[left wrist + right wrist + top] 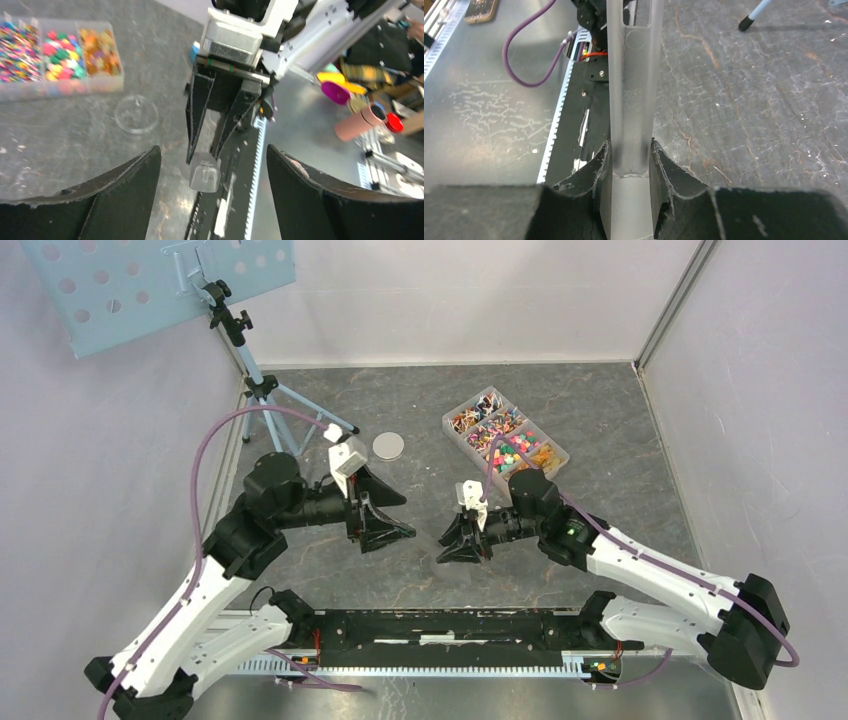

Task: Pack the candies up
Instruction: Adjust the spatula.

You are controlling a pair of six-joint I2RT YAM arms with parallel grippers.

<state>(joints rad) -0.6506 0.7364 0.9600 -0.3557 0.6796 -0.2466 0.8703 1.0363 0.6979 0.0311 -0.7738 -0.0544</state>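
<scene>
While the dark, veined bench [600, 390] carries everything, the divided clear box [65, 88] is the landmark, standing just right of centre in the top view. The left gripper [408, 517] hovers to the left of the box and nearer the arm bases, its jaws wide apart and holding nothing. Between it and the box, the right gripper [630, 150] has its jaws clamped on a clear tube [631, 90]. A clear round dish lies left of the box without touching it. The candies [505, 435] fill the box's compartments.
</scene>
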